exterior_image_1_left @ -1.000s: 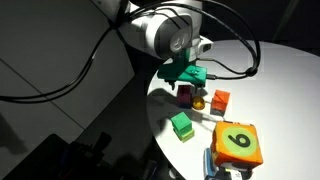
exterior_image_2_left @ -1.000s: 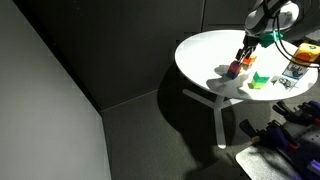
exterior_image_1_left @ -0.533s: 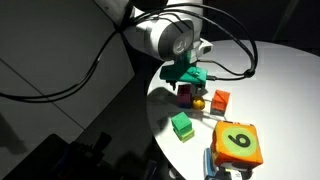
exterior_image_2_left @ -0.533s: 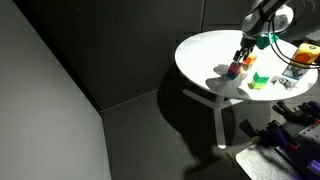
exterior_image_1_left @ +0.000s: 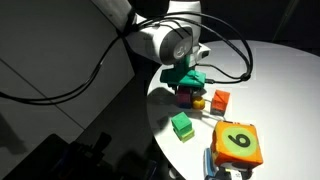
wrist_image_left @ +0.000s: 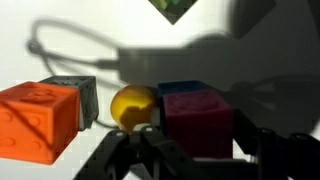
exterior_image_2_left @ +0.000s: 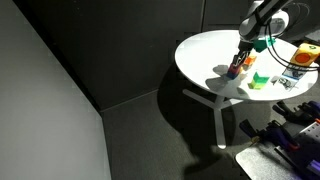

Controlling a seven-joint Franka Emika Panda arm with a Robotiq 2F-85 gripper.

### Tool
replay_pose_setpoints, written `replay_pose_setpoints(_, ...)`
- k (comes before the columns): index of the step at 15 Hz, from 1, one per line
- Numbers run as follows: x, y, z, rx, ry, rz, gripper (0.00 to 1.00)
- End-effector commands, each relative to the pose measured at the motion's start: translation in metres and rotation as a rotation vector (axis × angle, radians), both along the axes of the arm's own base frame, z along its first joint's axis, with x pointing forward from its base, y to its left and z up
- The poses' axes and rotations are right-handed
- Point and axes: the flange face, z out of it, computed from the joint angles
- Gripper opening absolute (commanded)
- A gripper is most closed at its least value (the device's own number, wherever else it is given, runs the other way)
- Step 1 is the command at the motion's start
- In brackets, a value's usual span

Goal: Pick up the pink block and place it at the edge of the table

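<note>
The pink block (wrist_image_left: 197,120) stands on a blue cube, filling the middle of the wrist view between my gripper's (wrist_image_left: 200,142) dark fingers. The left finger sits against the block's side. A thin strip of white table shows between the block and the right finger, so the jaws stand open round it. In both exterior views the gripper (exterior_image_1_left: 186,86) (exterior_image_2_left: 239,60) points down over the pink block (exterior_image_1_left: 186,97) (exterior_image_2_left: 234,69), near the table's curved rim (exterior_image_2_left: 200,80).
A blue cube (wrist_image_left: 185,89) sits right under the pink block, with a yellow ball (wrist_image_left: 133,105), a dark cube (wrist_image_left: 72,90) and an orange cube (wrist_image_left: 38,120) beside it. A green cube (exterior_image_1_left: 181,125) and a numbered orange-green box (exterior_image_1_left: 238,145) lie farther along.
The gripper has sunk slightly onto the pink block and its fingers have drawn in toward the block's sides. The blocks have not moved.
</note>
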Motion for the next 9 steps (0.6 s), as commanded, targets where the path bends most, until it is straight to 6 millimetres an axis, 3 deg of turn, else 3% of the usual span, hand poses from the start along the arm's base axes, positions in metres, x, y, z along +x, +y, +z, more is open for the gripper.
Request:
replay_pose_setpoints(1, 0.005, 0.004, 0.007, -0.015, -0.001, -0.007, 0.42)
replay_pose_setpoints(2, 0.005, 0.005, 0.011, -0.019, -0.003, -0.007, 0.34)
replay_pose_setpoints(9, 0.005, 0.021, 0.041, -0.012, -0.009, -0.003, 0.32)
